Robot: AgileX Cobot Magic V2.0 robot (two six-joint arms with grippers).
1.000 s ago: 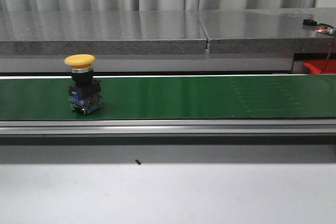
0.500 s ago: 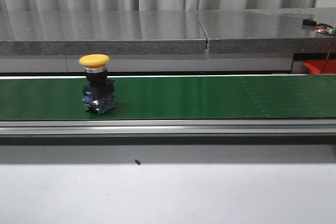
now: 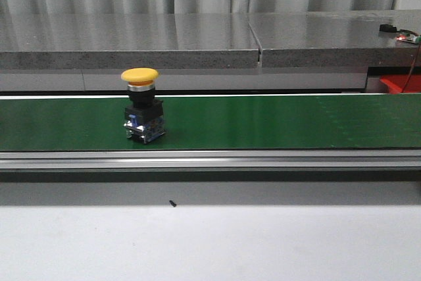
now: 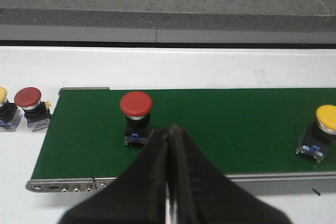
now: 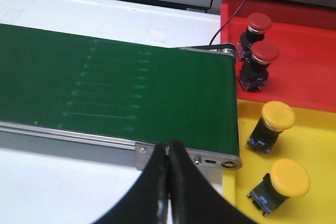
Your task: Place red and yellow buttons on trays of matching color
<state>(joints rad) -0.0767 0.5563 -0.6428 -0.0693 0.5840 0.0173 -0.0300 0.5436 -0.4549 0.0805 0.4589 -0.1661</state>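
A yellow button [image 3: 143, 115] stands upright on the green belt [image 3: 263, 122]; it also shows in the left wrist view [image 4: 320, 136]. A red button [image 4: 136, 117] stands on the belt just beyond my left gripper [image 4: 170, 132], which is shut and empty. My right gripper [image 5: 168, 150] is shut and empty over the belt's near rail. Beside the belt's end, the red tray [image 5: 310, 72] holds two red buttons [image 5: 257, 61] and the yellow tray [image 5: 320, 150] holds two yellow buttons [image 5: 273, 124]. Neither gripper shows in the front view.
A red button [image 4: 31, 106] and a partly cut-off yellow one [image 4: 4, 111] stand on the white table beside the belt's start. A grey stone ledge [image 3: 197, 37] runs behind the belt. A wire [image 5: 236, 11] crosses above the red tray.
The yellow button has travelled to the right along the belt in the front view. Nothing else has visibly moved.
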